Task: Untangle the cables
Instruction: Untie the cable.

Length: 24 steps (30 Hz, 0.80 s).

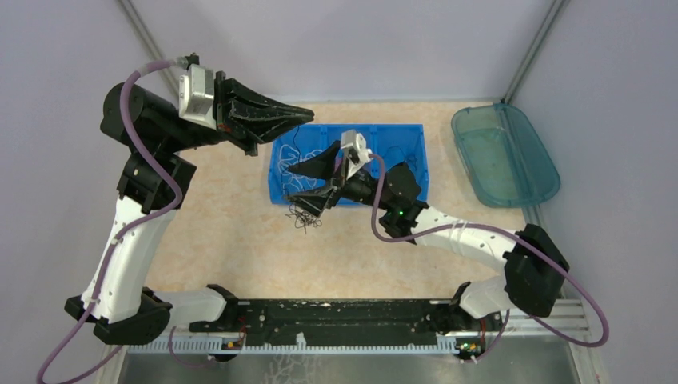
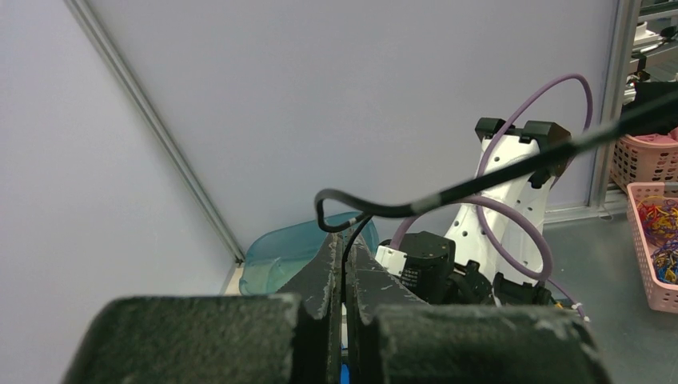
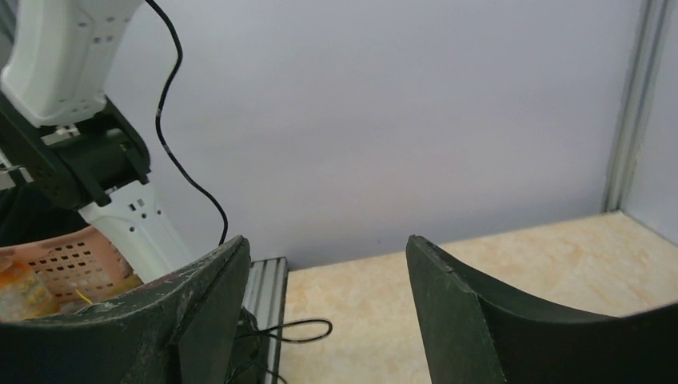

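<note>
Left gripper (image 2: 345, 244) is pinched shut on one black cable (image 2: 384, 212), raised over the blue bin (image 1: 392, 129). Right gripper (image 1: 293, 186) has jaws well apart, high above the black tangle (image 1: 302, 218) on the table (image 1: 240, 240) at the bin's near edge. The strand probably feeds that tangle; the view is poor. Pin the clump with the right, then draw the left up slowly and straight.

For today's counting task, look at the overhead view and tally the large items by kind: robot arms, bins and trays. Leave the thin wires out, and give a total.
Robot arms: 2, the left arm and the right arm
Blue bin: 1
Teal tray: 1
Total: 4
</note>
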### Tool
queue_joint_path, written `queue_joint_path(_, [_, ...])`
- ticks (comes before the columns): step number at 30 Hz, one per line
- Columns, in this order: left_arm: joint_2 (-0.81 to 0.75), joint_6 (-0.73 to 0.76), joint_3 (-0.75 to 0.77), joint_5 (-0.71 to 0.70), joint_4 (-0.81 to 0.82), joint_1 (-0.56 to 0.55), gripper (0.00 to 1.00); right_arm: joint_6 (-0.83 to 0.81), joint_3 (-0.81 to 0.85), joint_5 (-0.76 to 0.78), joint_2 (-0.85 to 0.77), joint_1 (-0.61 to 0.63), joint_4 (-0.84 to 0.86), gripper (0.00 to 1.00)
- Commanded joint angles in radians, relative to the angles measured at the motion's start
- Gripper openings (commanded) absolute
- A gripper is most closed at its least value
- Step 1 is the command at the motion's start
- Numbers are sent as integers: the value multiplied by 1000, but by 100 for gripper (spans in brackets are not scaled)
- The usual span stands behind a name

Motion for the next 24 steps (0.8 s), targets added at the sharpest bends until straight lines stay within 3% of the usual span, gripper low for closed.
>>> queue_joint_path(1, [-4, -10, 10, 12, 32, -4, 0, -38, 27, 179, -105, -19, -161, 73])
queue_joint_path(6, [-7, -9, 9, 16, 31, -5, 0, 24, -36, 193, -233, -119, -158, 73])
queue_joint_path(11, [-6, -12, 9, 17, 35, -5, 0, 25, -39, 118, -282, -128, -142, 72])
queue_joint_path(24, [2, -12, 8, 14, 37, -5, 0, 145, 146, -244, -78, -74, 16, 66])
